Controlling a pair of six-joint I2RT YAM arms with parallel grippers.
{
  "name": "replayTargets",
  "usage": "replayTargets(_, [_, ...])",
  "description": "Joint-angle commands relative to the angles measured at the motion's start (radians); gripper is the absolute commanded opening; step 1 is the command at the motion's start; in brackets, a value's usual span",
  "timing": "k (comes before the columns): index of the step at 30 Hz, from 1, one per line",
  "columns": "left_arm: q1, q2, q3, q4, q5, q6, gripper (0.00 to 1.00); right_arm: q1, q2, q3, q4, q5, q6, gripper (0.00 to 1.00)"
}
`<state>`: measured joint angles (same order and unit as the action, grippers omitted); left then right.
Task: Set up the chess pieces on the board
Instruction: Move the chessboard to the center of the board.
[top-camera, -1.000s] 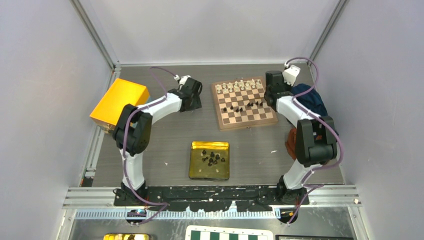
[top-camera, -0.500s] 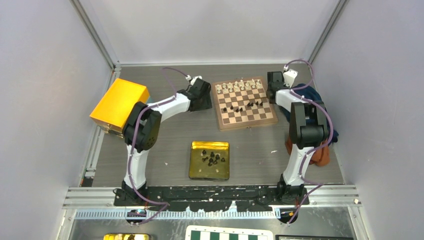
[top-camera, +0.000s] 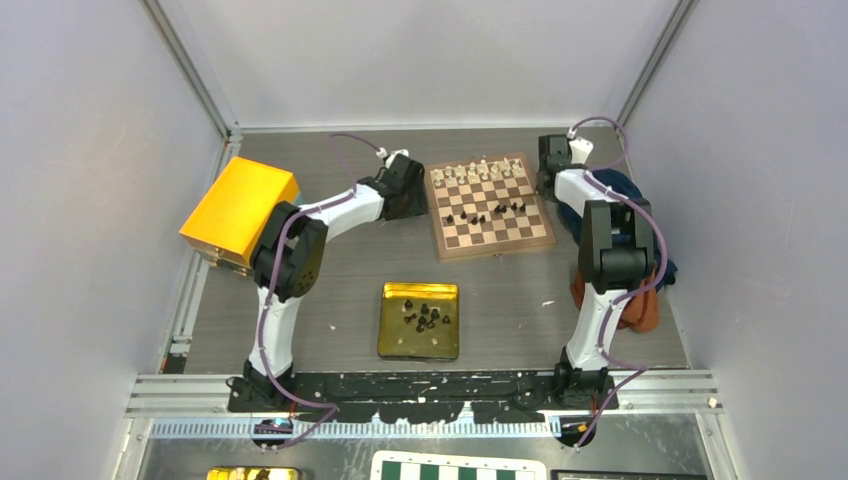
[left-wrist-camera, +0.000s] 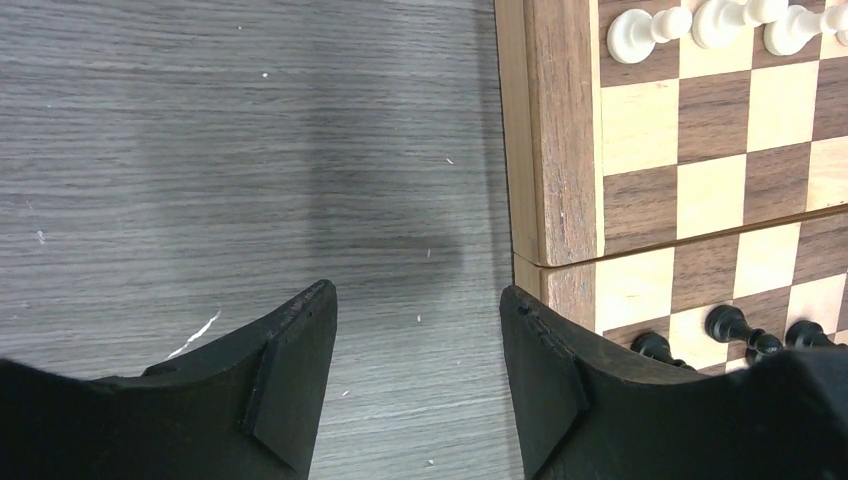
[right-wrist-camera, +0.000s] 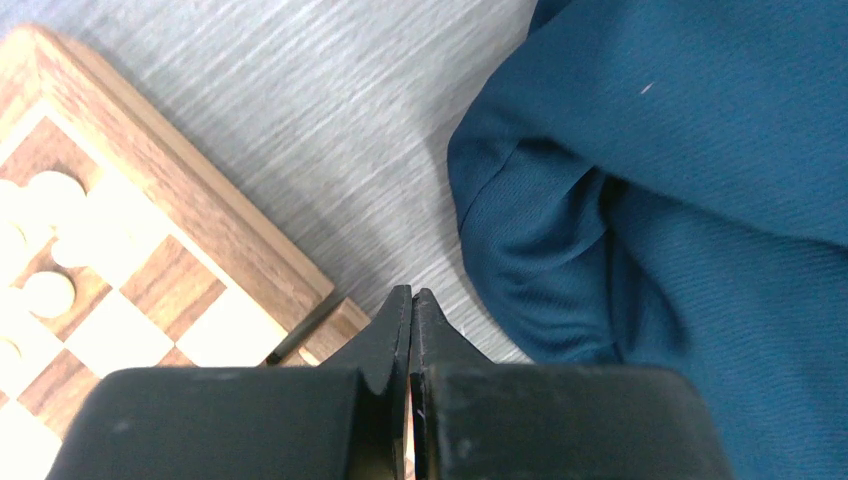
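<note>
I see board (top-camera: 497, 232) far centre. White pieces (top-camera: 478, 172) lined on far rows: done. Few black pieces (top-camera: 500, 209) loose mid-board, more wait in tray (top-camera: 440, 346). Left gripper (left-wrist-camera: 418, 296) spread, empty, beside left rim. Right gripper (right-wrist-camera: 411, 300) pressed together, empty.

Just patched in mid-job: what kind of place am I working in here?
Probably a lab robot cell: plain panel walls box in a table, the left arm and right arm are bolted to a metal rail at its near edge, and the board and gold tray look like staged props.
</note>
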<state>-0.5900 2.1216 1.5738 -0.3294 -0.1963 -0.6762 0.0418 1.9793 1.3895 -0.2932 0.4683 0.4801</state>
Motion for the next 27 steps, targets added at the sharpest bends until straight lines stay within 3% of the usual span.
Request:
replayTargets(1, [-0.005,0.01,0.04,0.036,0.01,-0.003,0.62,0.0,0.006,0.033,-0.064,-0.092,0.066,0.01])
replayTargets(15, [-0.007,0.019,0.052,0.016,-0.003,-0.019,0.62,0.006,-0.019,-0.033,-0.067,-0.211,0.135,0.01])
replayTargets(27, [-0.001,-0.033,-0.006,-0.002,-0.067,-0.011,0.62,0.06,-0.04,-0.087,-0.038,-0.228,0.17,0.01])
